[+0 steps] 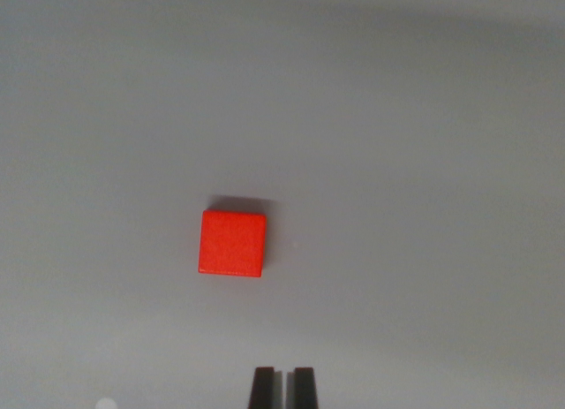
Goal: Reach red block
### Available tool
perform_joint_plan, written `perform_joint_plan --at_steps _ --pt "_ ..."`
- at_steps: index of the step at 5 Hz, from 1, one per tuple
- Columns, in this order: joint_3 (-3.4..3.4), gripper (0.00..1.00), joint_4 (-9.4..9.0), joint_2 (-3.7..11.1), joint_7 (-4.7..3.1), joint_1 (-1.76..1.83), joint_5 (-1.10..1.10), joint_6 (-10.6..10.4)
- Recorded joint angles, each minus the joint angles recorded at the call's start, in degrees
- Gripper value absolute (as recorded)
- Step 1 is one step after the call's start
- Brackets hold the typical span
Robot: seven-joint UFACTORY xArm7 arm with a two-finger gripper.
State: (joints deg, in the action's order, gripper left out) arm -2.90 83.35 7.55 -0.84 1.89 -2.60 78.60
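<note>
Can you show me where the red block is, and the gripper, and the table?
Block (231,243): wrist view, middle of its top face.
Gripper (283,387): wrist view, midway between its two dark fingertips.
Table (424,117): wrist view, bare grey surface.

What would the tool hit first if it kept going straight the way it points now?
Probably the grey surface: the tool, fingers nearly together, sits below and to the wrist view's right of the red block. Depth is unclear, so it may clip the block's edge.

One red block (231,243), one tool (283,387)
</note>
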Motion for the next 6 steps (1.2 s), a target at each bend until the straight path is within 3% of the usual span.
perform_joint_plan --at_steps 1,2,3,4,5,6 --pt "-0.03 0.00 -1.31 1.24 0.08 0.11 -0.05 -2.5" --pt "-0.03 0.00 -1.31 1.24 0.08 0.11 -0.05 -2.5" --pt "-0.07 0.00 -2.60 2.48 0.16 0.21 -0.10 -5.0" --pt "-0.07 0.00 -2.60 2.48 0.16 0.21 -0.10 -5.0" --pt "-0.11 0.00 -3.99 3.79 0.24 0.32 -0.16 -7.7" --pt "-0.11 0.00 -3.99 3.79 0.24 0.32 -0.16 -7.7"
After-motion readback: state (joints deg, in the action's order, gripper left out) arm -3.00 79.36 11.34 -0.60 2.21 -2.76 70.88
